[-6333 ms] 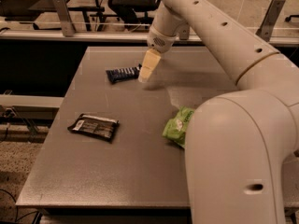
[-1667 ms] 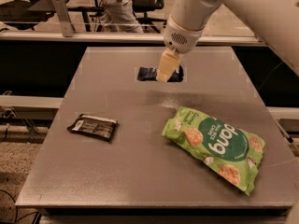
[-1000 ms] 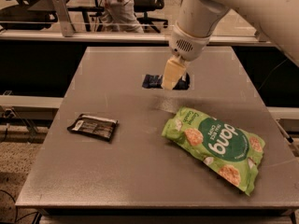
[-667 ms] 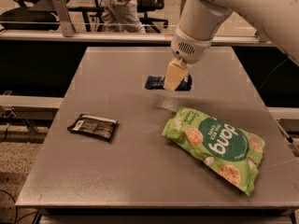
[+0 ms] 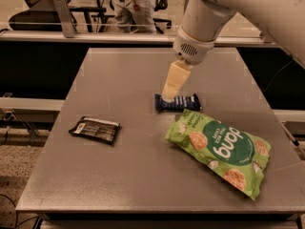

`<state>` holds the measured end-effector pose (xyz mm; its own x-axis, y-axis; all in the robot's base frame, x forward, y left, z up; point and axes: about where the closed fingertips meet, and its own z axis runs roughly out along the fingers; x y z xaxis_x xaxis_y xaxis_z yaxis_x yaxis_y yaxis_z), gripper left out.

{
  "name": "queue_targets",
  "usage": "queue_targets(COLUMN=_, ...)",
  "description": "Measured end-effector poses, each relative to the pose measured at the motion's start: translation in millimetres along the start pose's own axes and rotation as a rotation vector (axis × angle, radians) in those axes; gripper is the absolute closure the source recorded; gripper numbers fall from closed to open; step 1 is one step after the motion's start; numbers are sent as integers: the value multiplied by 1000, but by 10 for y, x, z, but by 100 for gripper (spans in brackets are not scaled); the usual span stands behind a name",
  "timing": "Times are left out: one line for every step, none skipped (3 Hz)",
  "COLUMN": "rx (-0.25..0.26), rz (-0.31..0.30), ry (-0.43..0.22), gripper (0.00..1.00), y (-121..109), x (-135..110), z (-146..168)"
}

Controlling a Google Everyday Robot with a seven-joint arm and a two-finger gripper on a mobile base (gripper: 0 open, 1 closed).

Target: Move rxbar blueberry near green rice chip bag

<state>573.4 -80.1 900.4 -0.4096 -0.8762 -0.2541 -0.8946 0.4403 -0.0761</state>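
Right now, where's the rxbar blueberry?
In the camera view the rxbar blueberry lies flat near the table's middle, just beyond the upper-left corner of the green rice chip bag, with the open gripper raised above its left end.

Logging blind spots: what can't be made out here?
Camera view:
- Small navy-blue bar wrapper: left end hidden by the cream gripper raised above it.
- Bar against crinkly green chip bag: touching or apart, unclear.
- Flat black packet: pale label too small to read.
- White arm: cut off by top edge.
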Motion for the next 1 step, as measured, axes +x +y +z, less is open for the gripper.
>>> queue_targets(rx=0, rz=0, ry=0, gripper=0, y=0, x=0, z=0)
